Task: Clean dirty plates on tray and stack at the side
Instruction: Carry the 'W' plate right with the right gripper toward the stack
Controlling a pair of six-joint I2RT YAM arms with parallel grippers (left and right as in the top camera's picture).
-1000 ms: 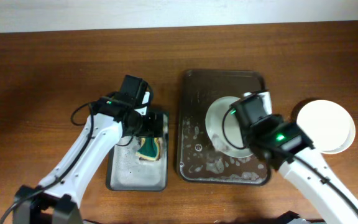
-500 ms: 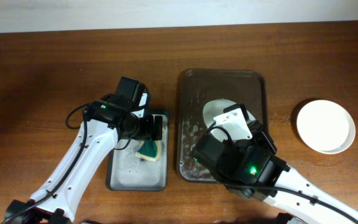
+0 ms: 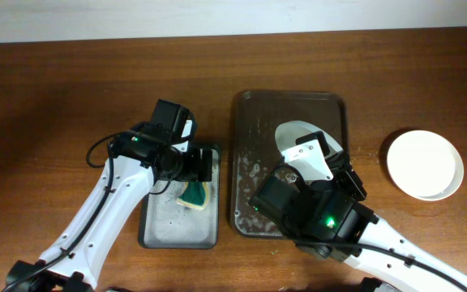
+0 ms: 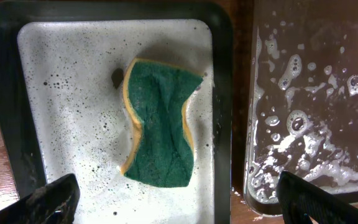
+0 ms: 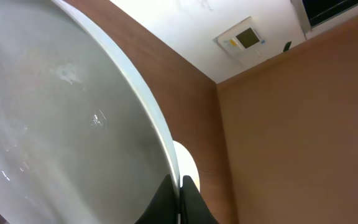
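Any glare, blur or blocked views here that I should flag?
Overhead: evenly lit and sharp, but the right arm hides much of the plate over the tray. Left wrist: sharp on the sponge; foam on the tray glints. Right wrist: tilted up at the ceiling, the plate fills the left half, with small wet glints.

Left arm: comes up from off the tray's near-left corner and bends at the wrist. Left gripper sits just outside the tray's left rim, pointing straight down, jaws spread wide, nothing between them.

Right arm: crosses the tray's near-right corner, green light on its bulky joint. Right gripper is over the tray's right rim, fingers pinched tight on the rim of a tilted plate.
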